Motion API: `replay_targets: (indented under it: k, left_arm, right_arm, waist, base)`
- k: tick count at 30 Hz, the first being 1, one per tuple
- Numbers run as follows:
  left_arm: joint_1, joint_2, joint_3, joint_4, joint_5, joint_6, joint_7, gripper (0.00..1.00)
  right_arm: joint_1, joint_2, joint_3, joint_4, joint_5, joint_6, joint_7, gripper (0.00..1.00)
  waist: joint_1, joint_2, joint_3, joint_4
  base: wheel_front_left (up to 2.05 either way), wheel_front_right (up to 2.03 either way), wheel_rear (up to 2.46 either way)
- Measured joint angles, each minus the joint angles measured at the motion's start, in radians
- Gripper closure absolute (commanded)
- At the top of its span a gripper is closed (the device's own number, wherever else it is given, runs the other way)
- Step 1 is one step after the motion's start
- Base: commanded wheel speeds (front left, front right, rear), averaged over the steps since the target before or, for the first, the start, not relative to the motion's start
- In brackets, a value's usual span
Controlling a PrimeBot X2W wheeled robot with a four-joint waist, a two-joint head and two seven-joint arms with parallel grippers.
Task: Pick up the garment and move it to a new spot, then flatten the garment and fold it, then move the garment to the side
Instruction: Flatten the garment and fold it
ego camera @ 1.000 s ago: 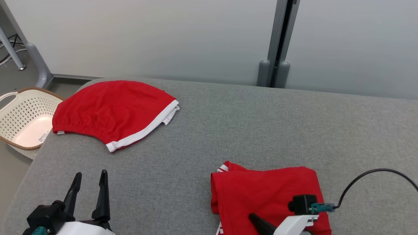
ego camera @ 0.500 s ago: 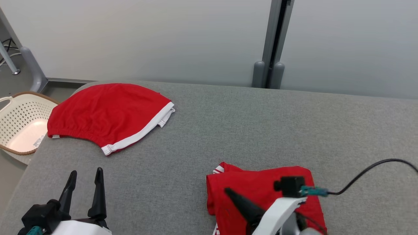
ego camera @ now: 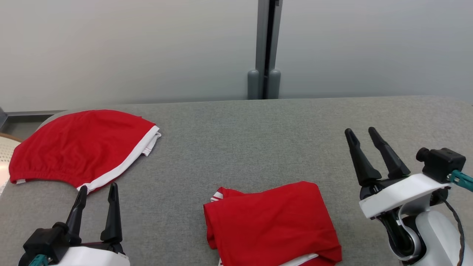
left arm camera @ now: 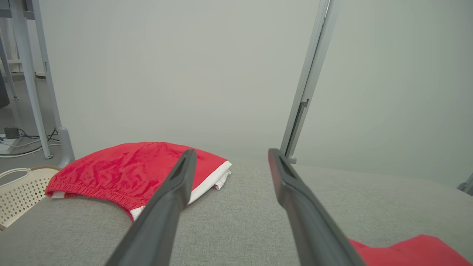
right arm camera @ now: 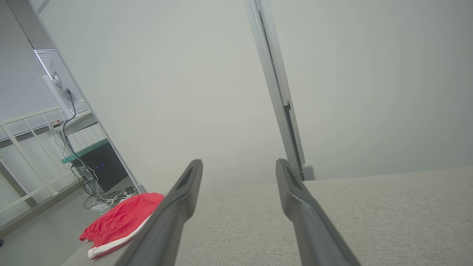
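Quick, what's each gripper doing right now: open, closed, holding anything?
Left gripper: open, holding nothing.
Right gripper: open, holding nothing.

Bench (ego camera: 236, 140): we record two cloth items lying on it.
Folded garment (ego camera: 271, 221): at the near edge, about midway along it, its nearest part running past the bottom of the head view.
Second garment (ego camera: 79, 147): spread at the far left corner, well apart from the folded garment.
Basket (left arm camera: 18, 192): off the bench's left edge and lower than its top, beside the second garment.
Left gripper (ego camera: 98, 186): we place it at the near left corner, left of the folded garment and just before the second garment.
Right gripper (ego camera: 360, 130): near the right edge, right of the folded garment and apart from it.
Post (ego camera: 264, 74): behind the middle of the far edge, against the wall (ego camera: 111, 48).
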Motion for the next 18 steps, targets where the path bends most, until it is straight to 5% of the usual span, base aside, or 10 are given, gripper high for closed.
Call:
replay_targets:
  k: [8,18]
  left_arm:
    - [0.004,-0.007,0.022,-0.016,0.007,0.009,0.000,0.00]
    - [0.040,-0.008,0.054,-0.041,0.043,0.009,-0.002,0.00]
  right_arm:
    - [0.081,0.030,-0.112,0.006,-0.160,0.000,-0.069,0.00]
    - [0.144,0.064,-0.154,0.019,-0.221,0.000,-0.112,0.00]
  waist:
    - [0.0000,-0.0001,0.003,-0.076]
    - [0.0000,-0.0001,0.006,-0.109]
  base:
    - [0.00,0.00,0.00]
    - [0.00,0.00,0.00]
